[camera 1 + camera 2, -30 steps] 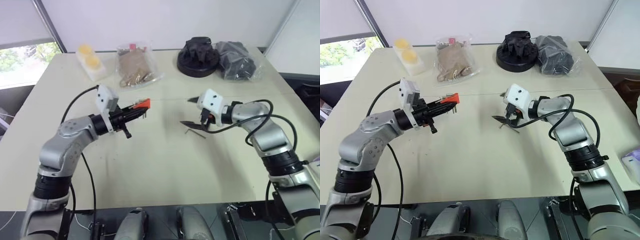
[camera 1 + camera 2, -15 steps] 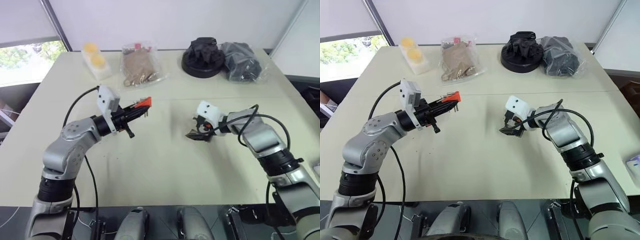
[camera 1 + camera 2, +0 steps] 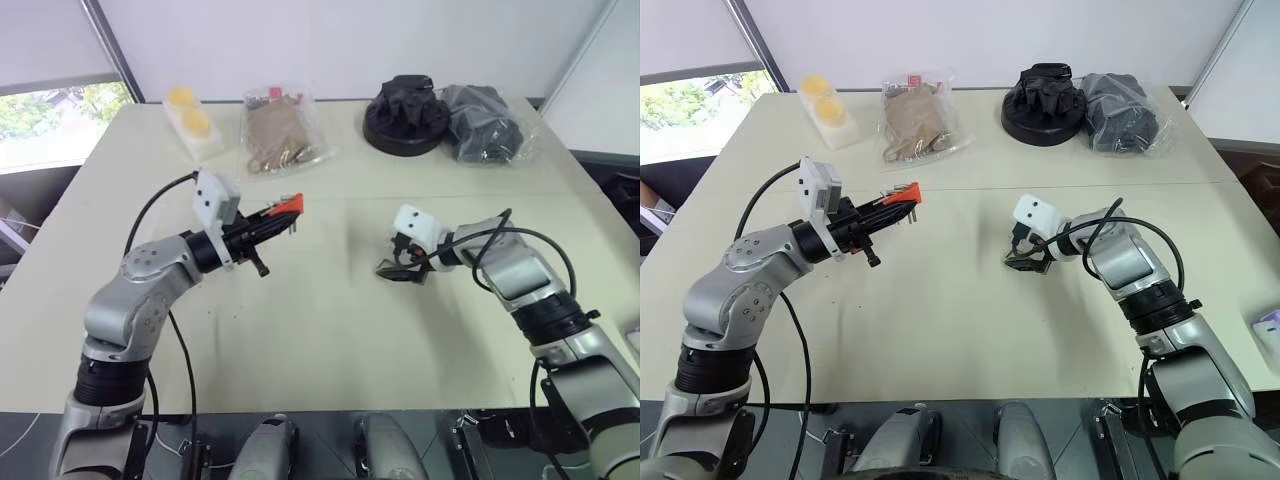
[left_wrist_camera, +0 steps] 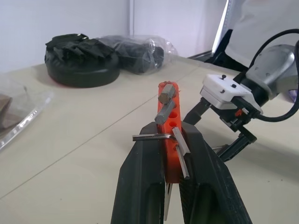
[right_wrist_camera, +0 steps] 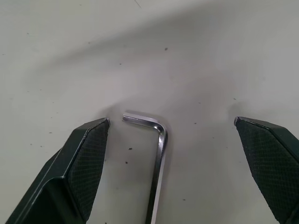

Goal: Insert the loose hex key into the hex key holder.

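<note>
Fingers, left gripper [image 4: 170,140]: pressed together on the hex key holder [image 4: 168,122], an orange-red block that stands up between the two black pads and pokes out past their tips.
Holder, left wrist view: short metal keys stick out of the block at several angles, one across the left pad and one slanting down the right pad; the round sockets in the orange face show here, while from the head the holder [image 3: 287,207] is a small orange wedge at the gripper's end.
Holder, place: held off the table [image 3: 300,330], left of centre, tip aimed toward the right arm.
Loose hex key [image 5: 156,158]: flat on the table, short leg bent toward the left pad, long leg running back toward the wrist.
Fingers, right gripper [image 5: 177,140]: spread wide, one textured pad on each side of the key, neither touching it.
Right gripper, head views: low over the table right of centre [image 3: 400,272], angled down; the key under it is perhaps hidden there, too small to tell.
Left wrist view, far side: right gripper's white housing and dark fingers just beyond the holder.
Back of table, left to right: yellow cups in a clear pack [image 3: 191,122], a bag of brown items [image 3: 278,132], a black round bundle [image 3: 405,112], a dark bundle in clear plastic [image 3: 485,122].
</note>
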You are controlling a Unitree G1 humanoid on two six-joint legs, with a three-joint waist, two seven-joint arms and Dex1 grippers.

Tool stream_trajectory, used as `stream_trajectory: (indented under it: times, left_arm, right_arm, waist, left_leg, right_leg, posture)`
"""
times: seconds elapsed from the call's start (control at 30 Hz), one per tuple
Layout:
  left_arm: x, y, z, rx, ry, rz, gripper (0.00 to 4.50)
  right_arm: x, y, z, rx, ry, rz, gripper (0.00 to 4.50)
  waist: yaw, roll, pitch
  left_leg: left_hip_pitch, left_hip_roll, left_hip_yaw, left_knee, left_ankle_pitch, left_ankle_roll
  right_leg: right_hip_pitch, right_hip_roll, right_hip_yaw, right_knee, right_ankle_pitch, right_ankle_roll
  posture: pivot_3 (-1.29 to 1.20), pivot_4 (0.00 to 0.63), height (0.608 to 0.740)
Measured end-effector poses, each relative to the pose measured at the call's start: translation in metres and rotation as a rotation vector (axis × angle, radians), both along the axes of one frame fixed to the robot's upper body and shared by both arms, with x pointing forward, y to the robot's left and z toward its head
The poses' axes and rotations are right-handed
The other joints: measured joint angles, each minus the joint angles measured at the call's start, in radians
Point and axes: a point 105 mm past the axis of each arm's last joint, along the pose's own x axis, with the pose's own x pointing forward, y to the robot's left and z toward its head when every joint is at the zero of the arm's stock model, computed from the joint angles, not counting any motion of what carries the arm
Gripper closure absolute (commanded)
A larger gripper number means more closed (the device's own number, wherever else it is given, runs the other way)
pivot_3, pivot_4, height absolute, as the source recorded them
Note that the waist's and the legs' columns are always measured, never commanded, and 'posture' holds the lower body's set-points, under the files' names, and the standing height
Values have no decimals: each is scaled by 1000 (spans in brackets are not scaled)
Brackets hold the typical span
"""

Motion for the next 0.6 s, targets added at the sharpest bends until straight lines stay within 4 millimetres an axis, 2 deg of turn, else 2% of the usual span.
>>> stream_trajectory:
  times: [0.07,0.3,0.6]
  left_arm:
    - [0,0,0,1,0,1,4500]
    - [0,0,0,1,0,0,4500]
    - [1,0,-1,1,4,0,4500]
  right_arm:
    - [0,0,0,0,1,-2,795]
    - [1,-5,-3,-13,11,-19,4446]
    - [5,-5,0,16,-11,-63,4446]
  waist:
    - [0,0,0]
    - [0,0,0]
    - [0,0,0]
  left_leg:
    - [0,0,0,0,0,0]
    - [0,0,0,0,0,0]
    - [0,0,0,0,0,0]
  right_leg:
    - [0,0,0,0,0,0]
    - [0,0,0,0,0,0]
    - [0,0,0,0,0,0]
  posture:
    - [0,150,740]
    - [0,150,740]
    - [0,150,740]
